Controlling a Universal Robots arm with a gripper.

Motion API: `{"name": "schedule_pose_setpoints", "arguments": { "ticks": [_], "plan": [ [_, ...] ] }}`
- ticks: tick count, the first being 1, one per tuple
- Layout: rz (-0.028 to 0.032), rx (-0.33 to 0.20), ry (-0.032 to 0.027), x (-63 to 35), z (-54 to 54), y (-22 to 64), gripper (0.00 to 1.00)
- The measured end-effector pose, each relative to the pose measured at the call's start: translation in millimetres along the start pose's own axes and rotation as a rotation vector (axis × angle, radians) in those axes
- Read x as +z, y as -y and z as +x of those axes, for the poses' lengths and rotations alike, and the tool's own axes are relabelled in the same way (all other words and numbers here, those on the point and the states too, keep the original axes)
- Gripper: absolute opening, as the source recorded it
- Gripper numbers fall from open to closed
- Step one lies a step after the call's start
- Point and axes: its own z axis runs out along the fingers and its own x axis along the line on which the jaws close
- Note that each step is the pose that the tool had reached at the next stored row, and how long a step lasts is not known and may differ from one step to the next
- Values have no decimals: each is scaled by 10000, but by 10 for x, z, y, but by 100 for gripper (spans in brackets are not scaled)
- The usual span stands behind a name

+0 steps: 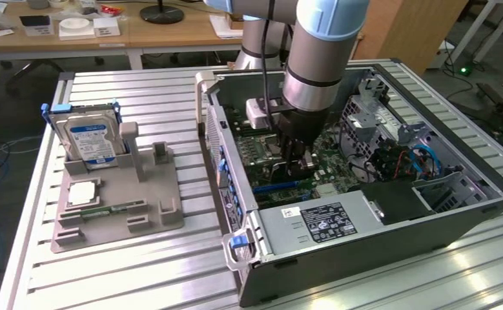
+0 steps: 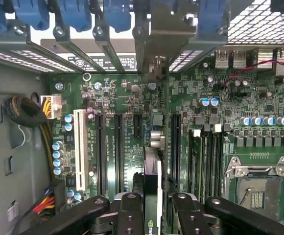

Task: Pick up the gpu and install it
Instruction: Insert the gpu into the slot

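Observation:
My gripper (image 1: 292, 163) is lowered inside the open computer case (image 1: 458, 216), just above the green motherboard (image 1: 333, 169). It is shut on the gpu (image 2: 153, 178), a thin dark card seen edge-on in the wrist view between the two black fingers (image 2: 131, 215). The card stands on edge along a long black expansion slot (image 2: 175, 142), and its silvery bracket end (image 2: 154, 46) reaches the case's rear slot openings. I cannot tell whether the card's edge sits in the slot or hovers just over it. In the exterior view the gpu (image 1: 279, 173) is a dark shape under the fingers.
A grey fixture (image 1: 117, 216) at the exterior view's left holds the blue-labelled hard drive (image 1: 90, 139), a processor chip (image 1: 81, 192) and a green memory stick (image 1: 104, 210). The power supply (image 1: 320, 223), drive cage (image 1: 367, 123) and cable bundle (image 2: 27, 112) stand clear of the card. The processor socket (image 2: 254, 188) lies beside the memory slots.

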Motion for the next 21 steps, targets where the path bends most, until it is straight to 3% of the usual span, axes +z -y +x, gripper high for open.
{"name": "schedule_pose_setpoints", "arguments": {
  "ticks": [21],
  "plan": [
    [1, -8, 1, 23, -21, -16, 27]
  ]
}}
